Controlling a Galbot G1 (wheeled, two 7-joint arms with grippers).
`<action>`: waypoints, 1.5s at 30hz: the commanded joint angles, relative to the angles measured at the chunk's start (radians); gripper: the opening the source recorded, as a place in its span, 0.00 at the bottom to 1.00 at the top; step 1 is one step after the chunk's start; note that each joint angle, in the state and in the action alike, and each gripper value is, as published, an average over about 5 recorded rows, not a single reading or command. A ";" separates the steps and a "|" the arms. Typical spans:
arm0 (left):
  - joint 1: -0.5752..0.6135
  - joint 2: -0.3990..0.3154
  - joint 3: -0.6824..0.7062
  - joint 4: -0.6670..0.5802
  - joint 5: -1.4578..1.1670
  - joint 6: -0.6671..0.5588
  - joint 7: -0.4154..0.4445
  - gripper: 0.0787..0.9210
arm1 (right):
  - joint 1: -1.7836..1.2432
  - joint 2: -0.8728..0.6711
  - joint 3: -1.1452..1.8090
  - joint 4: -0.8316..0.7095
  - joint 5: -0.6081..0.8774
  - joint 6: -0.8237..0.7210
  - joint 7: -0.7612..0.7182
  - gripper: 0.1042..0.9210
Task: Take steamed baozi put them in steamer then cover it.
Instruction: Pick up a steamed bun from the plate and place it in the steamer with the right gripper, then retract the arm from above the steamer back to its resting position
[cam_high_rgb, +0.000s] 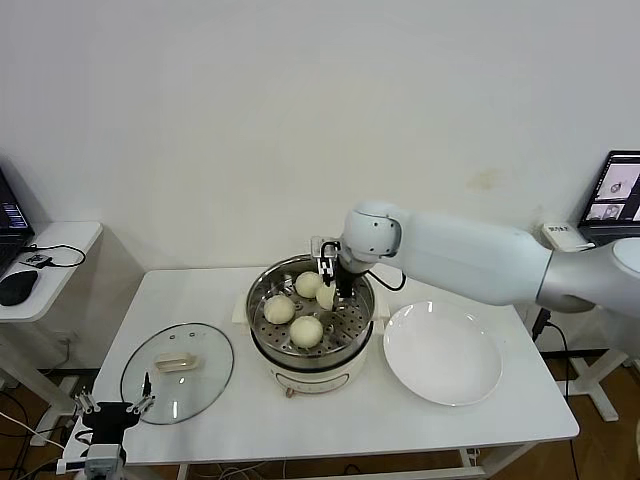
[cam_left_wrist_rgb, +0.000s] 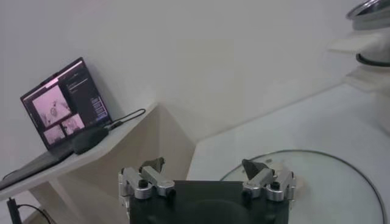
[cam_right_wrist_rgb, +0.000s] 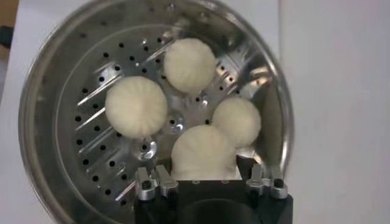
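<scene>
**Fourth bun being lowered into the steamer; lid not yet fitted**

- Steamer (cam_high_rgb: 312, 335): shiny metal pot on a cream base, centre of the white table (cam_high_rgb: 220, 430), uncovered so the buns can go in from above.
- Buns: three lie loose on the perforated tray (cam_right_wrist_rgb: 91, 158), spaced apart: one at the front (cam_high_rgb: 306, 329), one to the robot's left (cam_high_rgb: 279, 309), one toward the back (cam_high_rgb: 308, 284).
- Fourth bun (cam_right_wrist_rgb: 203, 153): pinched between the jaws of the right gripper (cam_high_rgb: 331, 290), low inside the pot near its right wall, in the gap the others leave. Judged to be at the point of release.
- Plate (cam_high_rgb: 443, 352): white, flat, just right of the steamer, holding no buns.
- Glass lid (cam_high_rgb: 177, 372): flat on the table, left of the steamer, handle up, within the left arm's reach for the covering step.
- Left gripper (cam_left_wrist_rgb: 207, 182): spread, holding nothing, parked at the table's front left edge beside the lid.
</scene>
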 joint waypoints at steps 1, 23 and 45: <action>-0.001 0.000 0.002 0.000 0.001 0.001 0.001 0.88 | -0.038 -0.001 -0.011 -0.019 -0.029 -0.020 0.019 0.68; -0.012 0.006 0.007 0.002 0.004 0.004 0.008 0.88 | -0.027 -0.204 0.173 0.183 0.146 -0.018 0.173 0.88; -0.019 0.000 0.016 0.017 -0.002 -0.061 0.003 0.88 | -1.456 -0.341 1.471 0.436 -0.095 0.814 0.754 0.88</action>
